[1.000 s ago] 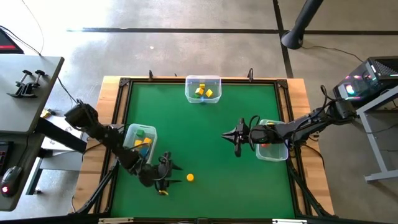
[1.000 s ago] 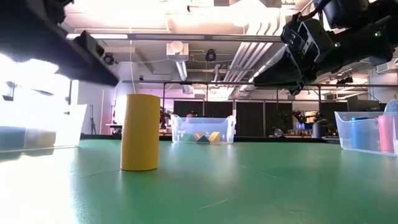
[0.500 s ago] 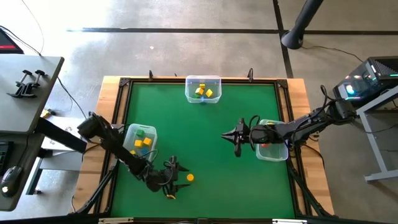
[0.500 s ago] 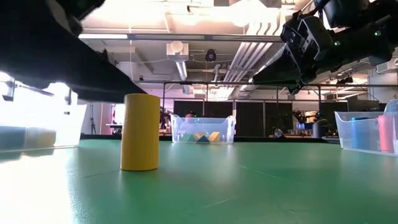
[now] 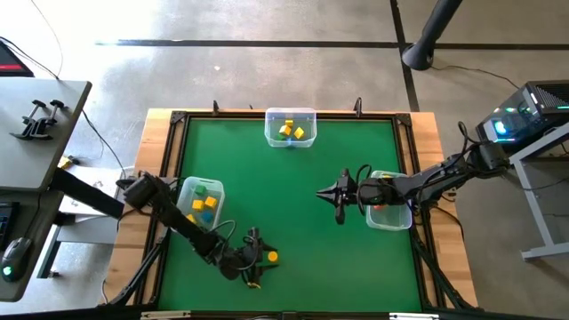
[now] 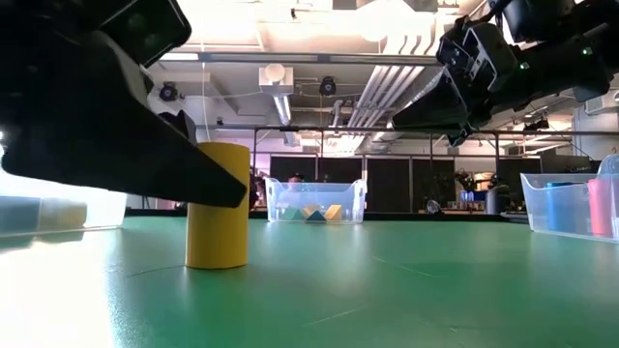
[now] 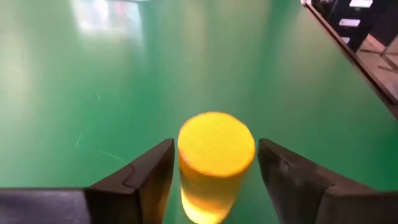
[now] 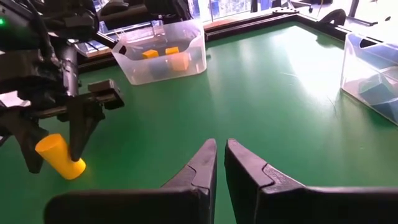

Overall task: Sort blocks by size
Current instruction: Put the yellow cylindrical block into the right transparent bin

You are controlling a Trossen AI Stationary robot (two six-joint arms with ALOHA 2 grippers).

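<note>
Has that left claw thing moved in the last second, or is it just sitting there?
Yes. The left gripper came down and across above the mat, away from the nearby clear bin, until its fingers straddled the yellow cylinder.

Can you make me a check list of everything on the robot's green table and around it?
Surface: green table, wooden rim.
Job's things: yellow cylinder block upright on the mat; other blocks in three clear bins.
Clutter: nothing seen.
Hands: left hand open, fingers either side of the cylinder, gaps showing; right hand shut, above mid table, empty.
Cables: some run along the right arm.
Surroundings: concrete floor, side tables left and right.
</note>
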